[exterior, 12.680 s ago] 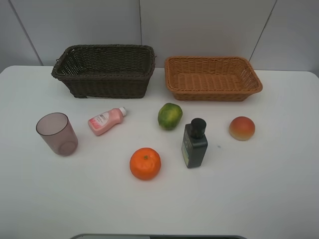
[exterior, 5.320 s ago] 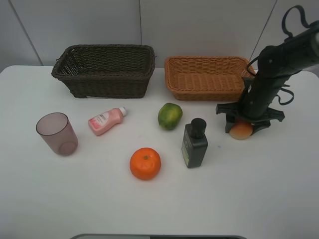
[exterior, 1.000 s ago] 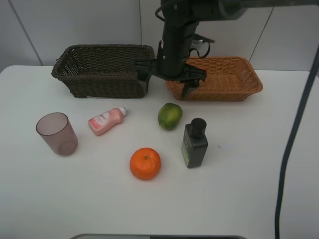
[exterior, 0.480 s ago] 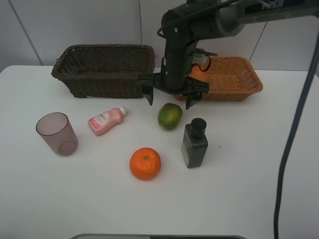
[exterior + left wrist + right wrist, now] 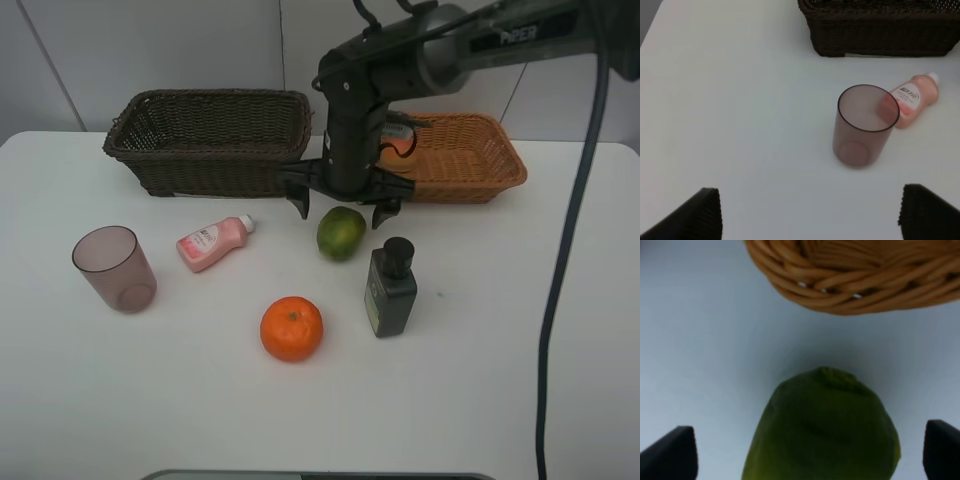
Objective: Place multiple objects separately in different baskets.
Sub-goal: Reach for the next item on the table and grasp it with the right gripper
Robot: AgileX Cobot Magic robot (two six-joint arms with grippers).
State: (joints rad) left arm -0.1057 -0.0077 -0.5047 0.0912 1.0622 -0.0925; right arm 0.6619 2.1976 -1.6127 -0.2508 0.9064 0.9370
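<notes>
My right gripper (image 5: 341, 208) reaches across the middle and hangs open just above the green round fruit (image 5: 341, 234), one finger on each side. The right wrist view shows that fruit (image 5: 822, 425) large between the open fingers, with the light tan basket (image 5: 850, 275) beyond. The peach (image 5: 401, 146) lies in the tan basket (image 5: 480, 165), half hidden by the arm. The orange (image 5: 291, 328), dark green bottle (image 5: 390, 288), pink bottle (image 5: 212, 242) and mauve cup (image 5: 114, 268) stand on the table. My left gripper (image 5: 815, 220) is open off to the side of the cup (image 5: 862, 127).
The dark brown basket (image 5: 210, 140) stands at the back left, next to the tan one. In the left wrist view the pink bottle (image 5: 912, 97) lies just behind the cup, before the dark basket (image 5: 880, 30). A black cable (image 5: 560, 300) hangs at the right.
The right gripper has come down and forward from the tan basket's edge to the green fruit. The peach, earlier on the table, now lies in the tan basket.
</notes>
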